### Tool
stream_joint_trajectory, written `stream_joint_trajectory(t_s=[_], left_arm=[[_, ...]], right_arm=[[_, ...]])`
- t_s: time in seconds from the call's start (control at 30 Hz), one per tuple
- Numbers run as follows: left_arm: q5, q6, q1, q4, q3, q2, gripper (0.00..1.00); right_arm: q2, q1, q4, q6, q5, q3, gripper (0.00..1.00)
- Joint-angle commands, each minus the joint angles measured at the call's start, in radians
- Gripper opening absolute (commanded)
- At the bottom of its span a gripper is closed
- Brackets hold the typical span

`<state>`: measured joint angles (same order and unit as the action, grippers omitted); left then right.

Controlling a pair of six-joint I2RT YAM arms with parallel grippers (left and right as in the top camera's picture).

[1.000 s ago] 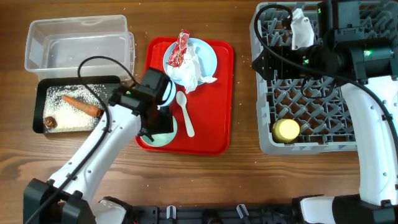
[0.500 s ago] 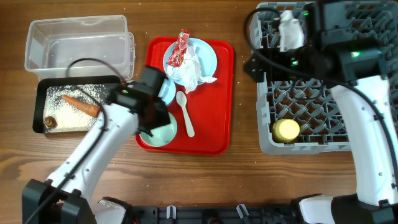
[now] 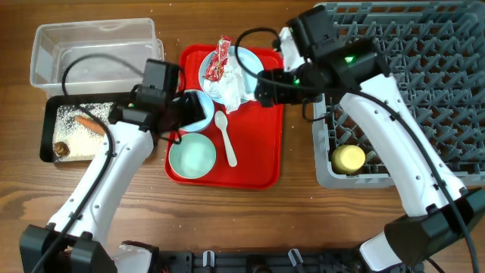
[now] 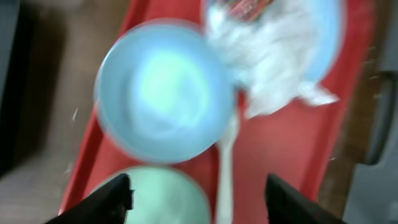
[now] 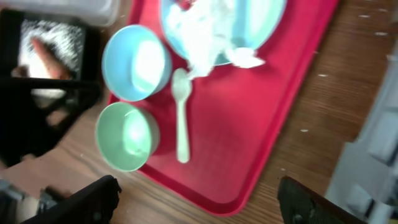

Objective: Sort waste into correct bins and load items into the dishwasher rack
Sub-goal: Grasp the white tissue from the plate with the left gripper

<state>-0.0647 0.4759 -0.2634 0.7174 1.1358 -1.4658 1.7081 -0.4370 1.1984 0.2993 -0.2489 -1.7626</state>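
While both hang spread wide and empty, left tool point(image 4: 199, 186) has the pale blue bowl point(image 4: 163, 90) just ahead, right tool point(image 5: 198, 186) the white spoon point(image 5: 181, 124) ahead.

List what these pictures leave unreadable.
Overhead: the left arm covers part of the black tray, hiding one end of the carrot piece.
Left wrist: motion blur smears everything; the top edge cuts off the red snack wrapper.
Right wrist: blur merges the rice grains into one patch.
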Motion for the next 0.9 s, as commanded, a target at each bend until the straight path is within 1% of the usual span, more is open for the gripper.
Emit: stream_joint_trajectory(t_s=[0.0, 0.07, 0.1, 0.17, 0.2, 0.23, 0.27, 0.3, 0.37, 0.57, 0.73, 0.87], left_arm=[[0.062, -0.167, -0.041, -0.066, 0.124, -0.063, 0.70], [0.057, -0.249, -0.040, -0.005, 0.250, -0.174, 0.73], [0.055, -0.304, -0.041, 0.055, 0.346, -0.251, 0.75], [0.055, -0.372, -0.041, 0.160, 0.513, -0.383, 0.77], [0.055, -0.405, -0.042, 0.222, 0.614, -0.460, 0.80], [0.055, -0.425, -0.042, 0.266, 0.689, -0.519, 0.82], [0.043, -0.470, -0.043, 0.320, 0.786, -0.602, 0.84], [0.028, -0.502, -0.045, 0.337, 0.822, -0.642, 0.85], [0.029, -0.549, -0.058, 0.341, 0.853, -0.716, 0.90], [0.029, -0.550, -0.094, 0.257, 0.853, -0.827, 0.95], [0.056, -0.551, -0.131, 0.228, 0.852, -0.882, 0.97], [0.059, -0.539, -0.122, 0.229, 0.852, -0.949, 0.97]], right_arm=[[-0.084, 0.115, 0.020, 0.016, 0.055, -0.001, 0.88], [-0.164, 0.229, 0.050, -0.018, 0.051, -0.001, 0.91], [-0.206, 0.288, 0.069, -0.043, 0.050, -0.001, 0.91], [-0.268, 0.377, 0.102, -0.069, 0.050, -0.001, 0.91], [-0.300, 0.425, 0.119, -0.082, 0.047, -0.001, 0.91], [-0.327, 0.460, 0.133, -0.090, 0.047, -0.001, 0.91], [-0.357, 0.498, 0.152, -0.110, 0.047, -0.001, 0.91], [-0.369, 0.512, 0.160, -0.120, 0.048, -0.001, 0.91], [-0.399, 0.539, 0.186, -0.144, 0.056, -0.001, 0.91], [-0.393, 0.539, 0.229, -0.167, 0.068, 0.001, 0.91], [-0.388, 0.539, 0.238, -0.169, 0.070, 0.001, 0.91], [-0.388, 0.539, 0.240, -0.170, 0.071, 0.001, 0.91]])
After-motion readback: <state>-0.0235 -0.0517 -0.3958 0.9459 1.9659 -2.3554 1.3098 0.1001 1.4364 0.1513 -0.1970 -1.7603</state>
